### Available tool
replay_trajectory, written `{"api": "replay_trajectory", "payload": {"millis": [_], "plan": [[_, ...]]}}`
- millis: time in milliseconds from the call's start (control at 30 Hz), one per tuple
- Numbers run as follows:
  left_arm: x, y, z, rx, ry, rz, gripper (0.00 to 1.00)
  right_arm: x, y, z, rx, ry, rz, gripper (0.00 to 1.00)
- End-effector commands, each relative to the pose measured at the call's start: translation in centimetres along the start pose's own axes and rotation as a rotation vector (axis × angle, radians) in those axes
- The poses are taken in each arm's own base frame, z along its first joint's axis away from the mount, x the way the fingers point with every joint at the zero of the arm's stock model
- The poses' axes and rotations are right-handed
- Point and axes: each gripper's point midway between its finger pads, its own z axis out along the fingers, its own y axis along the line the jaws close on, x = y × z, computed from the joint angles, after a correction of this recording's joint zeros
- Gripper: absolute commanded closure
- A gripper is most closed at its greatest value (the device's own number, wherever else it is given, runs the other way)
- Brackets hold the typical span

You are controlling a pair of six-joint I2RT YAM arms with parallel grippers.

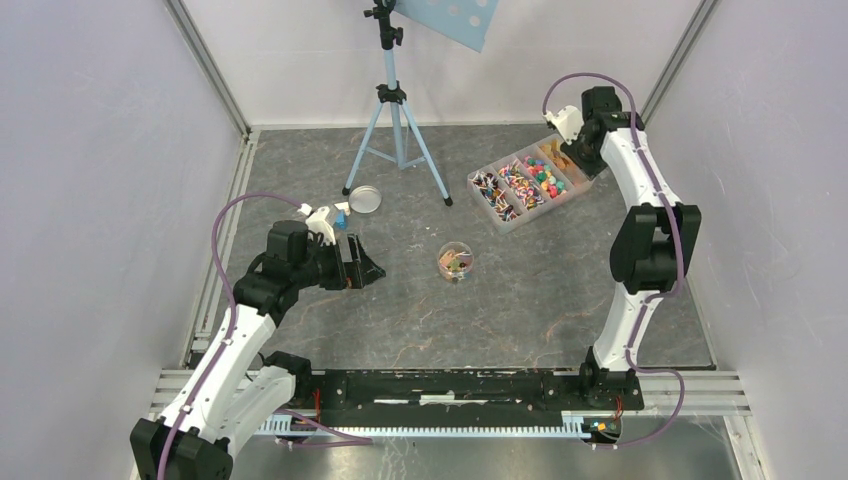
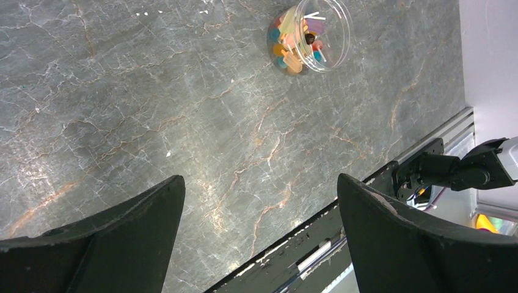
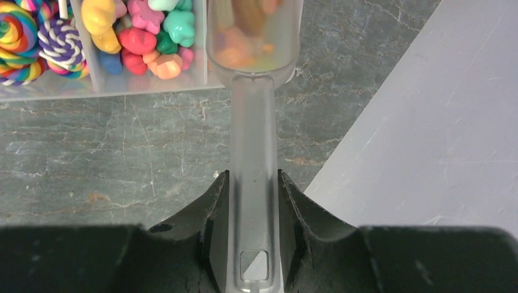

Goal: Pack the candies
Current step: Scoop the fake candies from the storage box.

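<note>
Candies fill a clear compartment tray at the back right; the right wrist view shows pink, green, orange and yellow candies and swirled lollipops. My right gripper is shut on the handle of a clear plastic scoop, whose bowl holds orange candies over the tray's right end; the gripper is also in the top view. A small clear jar with several candies stands mid-table, also in the left wrist view. My left gripper is open and empty, left of the jar.
A round lid lies at the back left of the table. A blue tripod stands at the back centre. Walls close in on both sides. The black base rail runs along the near edge.
</note>
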Motion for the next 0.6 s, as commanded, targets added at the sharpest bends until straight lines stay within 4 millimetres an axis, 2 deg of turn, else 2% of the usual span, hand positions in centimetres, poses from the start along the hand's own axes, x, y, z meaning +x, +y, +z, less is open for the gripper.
{"api": "replay_trajectory", "payload": {"millis": [0, 133, 167, 333, 567], "plan": [[-0.7, -0.1, -0.2, -0.002, -0.03, 0.057, 0.0, -2.7, -0.8, 0.4, -0.01, -0.094, -0.019, 1.0], [-0.7, 0.0, -0.3, -0.008, -0.036, 0.058, 0.0, -3.9, -0.5, 0.9, -0.025, -0.153, -0.021, 1.0], [-0.7, 0.0, -0.3, -0.009, -0.038, 0.059, 0.0, -3.2, -1.3, 1.2, -0.021, -0.158, 0.002, 1.0], [-0.8, 0.0, -0.4, -0.01, -0.043, 0.061, 0.0, -2.3, -1.4, 2.0, -0.017, -0.187, 0.054, 1.0], [-0.8, 0.1, -0.4, -0.012, -0.041, 0.06, 0.0, -1.0, 0.0, 2.8, -0.042, -0.242, 0.08, 1.0]]}}
